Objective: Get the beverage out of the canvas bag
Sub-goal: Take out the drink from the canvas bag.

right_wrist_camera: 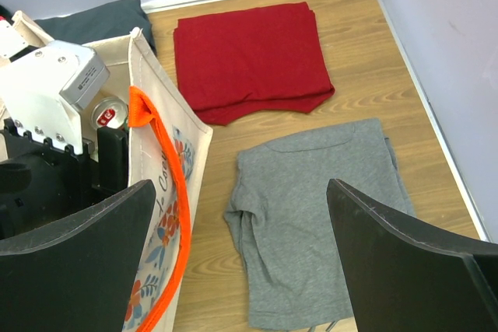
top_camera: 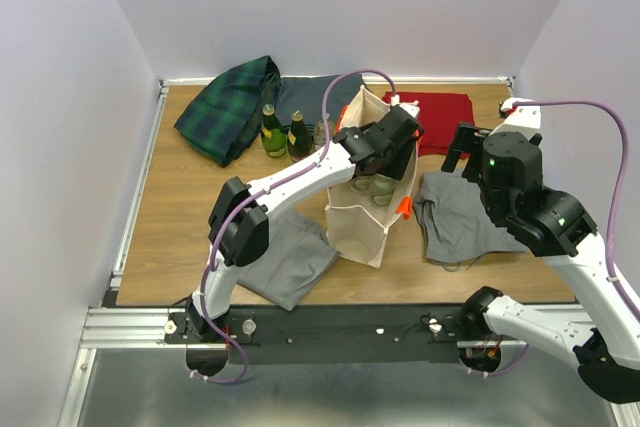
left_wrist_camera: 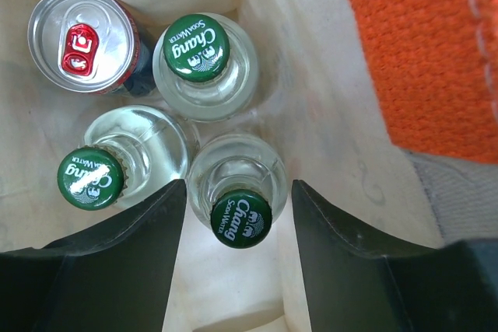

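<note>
We see left fingers (left_wrist_camera: 132, 262) spread inside canvas bag (top_camera: 362, 225), straddling nearest soda-water bottle (left_wrist_camera: 241, 219) — upright, cap up, neck between tips, not yet clamped. Bag also holds two more bottles (left_wrist_camera: 196, 48) and can (left_wrist_camera: 78, 36). Left arm nearer — right fingers (right_wrist_camera: 78, 246) wide open, empty, over grey shirt (right_wrist_camera: 311, 215) on surface (top_camera: 180, 237) beside bag.

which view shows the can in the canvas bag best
The left wrist view: it looks straight down on the can, silver top and red tab in full. The right wrist view catches only part of its top; in the top external view I cannot make it out.
</note>
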Tool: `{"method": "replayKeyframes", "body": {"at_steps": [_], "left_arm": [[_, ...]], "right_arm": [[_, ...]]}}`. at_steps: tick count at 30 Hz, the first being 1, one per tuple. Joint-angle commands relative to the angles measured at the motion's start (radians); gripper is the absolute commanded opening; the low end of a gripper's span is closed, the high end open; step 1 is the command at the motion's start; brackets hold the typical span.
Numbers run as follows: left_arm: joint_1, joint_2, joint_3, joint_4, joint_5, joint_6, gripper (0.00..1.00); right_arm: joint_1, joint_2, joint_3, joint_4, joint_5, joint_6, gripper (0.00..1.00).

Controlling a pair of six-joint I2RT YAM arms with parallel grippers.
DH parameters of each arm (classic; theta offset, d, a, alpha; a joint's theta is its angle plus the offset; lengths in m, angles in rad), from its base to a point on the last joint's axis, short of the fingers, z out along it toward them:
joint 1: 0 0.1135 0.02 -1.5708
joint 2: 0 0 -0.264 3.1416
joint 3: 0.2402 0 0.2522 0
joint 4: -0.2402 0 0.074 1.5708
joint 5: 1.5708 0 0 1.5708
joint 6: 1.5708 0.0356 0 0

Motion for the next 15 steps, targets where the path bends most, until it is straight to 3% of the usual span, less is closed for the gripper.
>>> {"method": "replayKeyframes", "body": {"at_steps": [1, 15], "left_arm": [[-0.007, 0.017, -0.009, -0.008, -0.018, -0.006, 0.66], [-0.004, 0.026, -0.006, 0.000, -0.001, -0.006, 0.56]], "right_arm": [[0.005, -0.009, -0.003, 0.009, 0.019, 0.020, 1.00], [0.005, -0.018, -0.002, 0.011, 0.025, 0.017, 1.00]]}}
